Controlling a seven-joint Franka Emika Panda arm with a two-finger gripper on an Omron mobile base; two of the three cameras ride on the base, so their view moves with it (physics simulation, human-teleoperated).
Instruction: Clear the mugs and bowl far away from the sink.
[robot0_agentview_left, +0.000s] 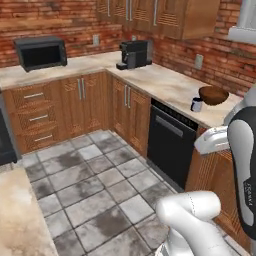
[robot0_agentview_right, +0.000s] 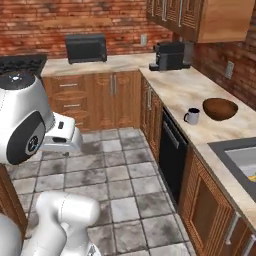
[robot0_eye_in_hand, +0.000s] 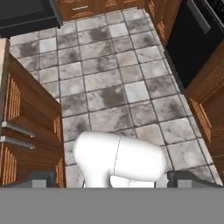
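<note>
A white mug (robot0_agentview_left: 197, 104) (robot0_agentview_right: 192, 116) stands on the beige counter just in front of the wide brown bowl (robot0_agentview_left: 213, 95) (robot0_agentview_right: 220, 108). The grey sink (robot0_agentview_right: 239, 159) is set in the same counter, nearer to me than the bowl. My gripper (robot0_eye_in_hand: 113, 180) is open and holds nothing. Its two dark fingertips (robot0_eye_in_hand: 43, 179) stand wide apart. It hangs over the tiled floor and looks down at it, well away from the mug and the bowl.
A black dishwasher (robot0_agentview_left: 169, 140) sits under the counter below the mug. A coffee machine (robot0_agentview_right: 170, 56) and a microwave (robot0_agentview_right: 86, 48) stand on the far counters. Wooden cabinets (robot0_eye_in_hand: 26, 127) flank the open tiled floor (robot0_agentview_left: 95, 185).
</note>
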